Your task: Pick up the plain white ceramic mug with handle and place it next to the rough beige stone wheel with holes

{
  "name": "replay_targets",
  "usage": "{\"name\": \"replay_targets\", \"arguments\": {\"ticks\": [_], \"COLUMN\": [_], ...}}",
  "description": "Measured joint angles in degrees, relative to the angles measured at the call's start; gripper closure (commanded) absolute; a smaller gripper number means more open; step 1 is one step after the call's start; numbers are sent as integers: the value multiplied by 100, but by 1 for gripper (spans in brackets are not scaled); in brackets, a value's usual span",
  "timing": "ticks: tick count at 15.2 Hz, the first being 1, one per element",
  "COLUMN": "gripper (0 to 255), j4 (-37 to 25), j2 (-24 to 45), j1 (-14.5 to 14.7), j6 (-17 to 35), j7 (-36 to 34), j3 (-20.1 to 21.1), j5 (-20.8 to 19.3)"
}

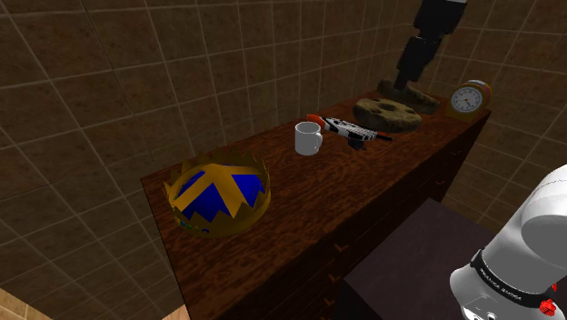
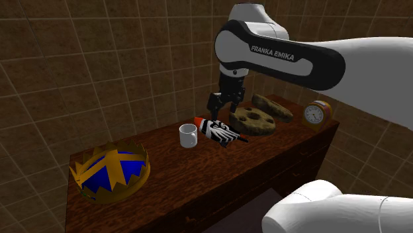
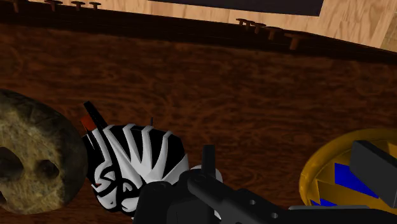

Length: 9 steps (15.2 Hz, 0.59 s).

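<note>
Your fingers (image 2: 214,110) hang open and empty over the striped toy (image 2: 222,131). In the second exterior view, the white mug (image 2: 189,136) stands upright on the bench (image 2: 198,175) at their eight o'clock; the stone wheel (image 2: 255,119) lies at three.

Mug (image 1: 309,139) stands between crown (image 1: 218,194) and stone wheel (image 1: 388,115).

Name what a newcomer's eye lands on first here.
The gold, spiky crown with blue panels stands out at the shoulder view's lower left on the dark wooden cabinet top. Further along sit a plain white mug and, below the white robot arm, a black-and-white striped toy blaster.
</note>
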State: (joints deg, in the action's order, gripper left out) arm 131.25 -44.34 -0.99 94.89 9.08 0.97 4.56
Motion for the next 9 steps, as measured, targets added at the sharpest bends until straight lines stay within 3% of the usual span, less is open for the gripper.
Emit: {"name": "replay_targets", "arguments": {"ticks": [9], "gripper": [0], "j4": [-134], "j2": [1261], "j1": [-6], "j6": [1037], "j7": [-130], "j3": [191], "j5": [-12]}}
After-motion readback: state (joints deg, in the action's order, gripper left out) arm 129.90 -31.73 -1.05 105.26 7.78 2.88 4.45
